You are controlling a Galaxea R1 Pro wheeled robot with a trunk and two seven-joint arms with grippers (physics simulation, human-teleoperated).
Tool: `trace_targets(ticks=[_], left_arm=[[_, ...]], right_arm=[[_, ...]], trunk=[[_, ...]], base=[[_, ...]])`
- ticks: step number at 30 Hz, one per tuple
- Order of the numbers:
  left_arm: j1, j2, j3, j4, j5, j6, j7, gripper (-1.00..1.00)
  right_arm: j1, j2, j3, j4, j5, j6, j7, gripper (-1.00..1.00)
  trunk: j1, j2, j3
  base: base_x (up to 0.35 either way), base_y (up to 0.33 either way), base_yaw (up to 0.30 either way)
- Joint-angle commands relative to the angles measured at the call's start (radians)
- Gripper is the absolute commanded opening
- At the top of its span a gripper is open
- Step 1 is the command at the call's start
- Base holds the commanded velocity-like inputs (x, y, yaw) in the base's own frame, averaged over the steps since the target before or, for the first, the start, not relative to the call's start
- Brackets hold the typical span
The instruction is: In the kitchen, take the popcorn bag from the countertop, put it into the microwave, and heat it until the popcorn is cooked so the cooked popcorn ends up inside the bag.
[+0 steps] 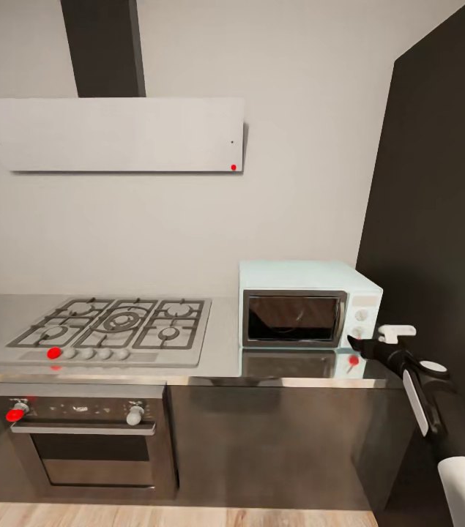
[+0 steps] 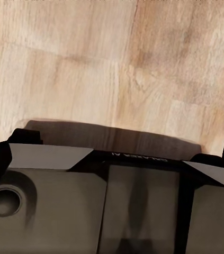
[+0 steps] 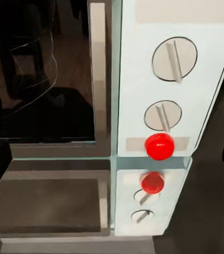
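From my head camera the right gripper [image 1: 364, 342] sits just in front of the microwave [image 1: 307, 304], at the lower corner of its control panel; its dark tip reaches toward the panel's lower edge, but I cannot tell whether the jaws are spread or pressed together, nor whether they touch anything; nothing shows between them. The microwave stands on the countertop [image 1: 225, 351] with its dark glass door closed, right of the gas hob [image 1: 111, 326]; the oven [image 1: 89, 432] is below the hob, the range hood [image 1: 115, 135] above.

The right wrist camera gives me what the head view is too coarse for: two white knobs [image 3: 174, 59] stacked on the pale panel, a red round button [image 3: 160, 145] beneath them, and all of it mirrored in the glossy slab.

The left wrist camera looks down at wooden floor [image 2: 112, 63] and the robot's own base [image 2: 112, 201]; I cannot tell that gripper's jaw state.
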Motion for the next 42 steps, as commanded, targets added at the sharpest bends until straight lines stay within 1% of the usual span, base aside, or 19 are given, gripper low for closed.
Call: trace_targets(ticks=[1, 4, 13, 25, 31, 42], left_arm=[[-0.001, 0.000, -0.008, 0.002, 0.010, -0.004, -0.004, 1.00], [-0.001, 0.000, -0.007, 0.002, 0.010, -0.004, -0.004, 1.00], [-0.001, 0.001, -0.006, 0.002, 0.011, -0.004, -0.005, 1.00], [-0.001, 0.000, -0.008, 0.002, 0.005, -0.004, -0.004, 1.00], [-0.001, -0.001, -0.008, 0.002, -0.002, -0.004, -0.005, 1.00], [-0.002, 0.001, -0.006, 0.002, 0.002, -0.004, -0.006, 1.00]], right_arm=[[-0.001, 0.000, -0.002, 0.000, 0.017, 0.004, 0.010, 1.00], [-0.001, 0.002, -0.002, 0.016, 0.029, 0.003, 0.009, 1.00], [-0.001, 0.003, -0.005, 0.082, 0.029, 0.004, -0.003, 1.00], [-0.001, 0.002, -0.007, 0.085, 0.033, 0.003, 0.004, 1.00], [-0.001, 0.003, -0.006, 0.085, 0.033, 0.003, 0.002, 1.00], [-0.001, 0.019, -0.004, 0.085, 0.031, 0.012, -0.005, 1.00]], trunk=[[0.000, -0.001, -0.001], [0.000, -0.001, -0.001], [0.000, -0.001, -0.001], [0.000, -0.001, -0.001], [0.000, -0.001, -0.001], [0.000, -0.001, -0.001]], base=[[0.000, 0.000, 0.000], [0.000, 0.000, 0.000], [0.000, 0.000, 0.000], [0.000, -0.004, 0.000], [0.000, -0.213, 0.000], [0.000, -0.021, 0.000]])
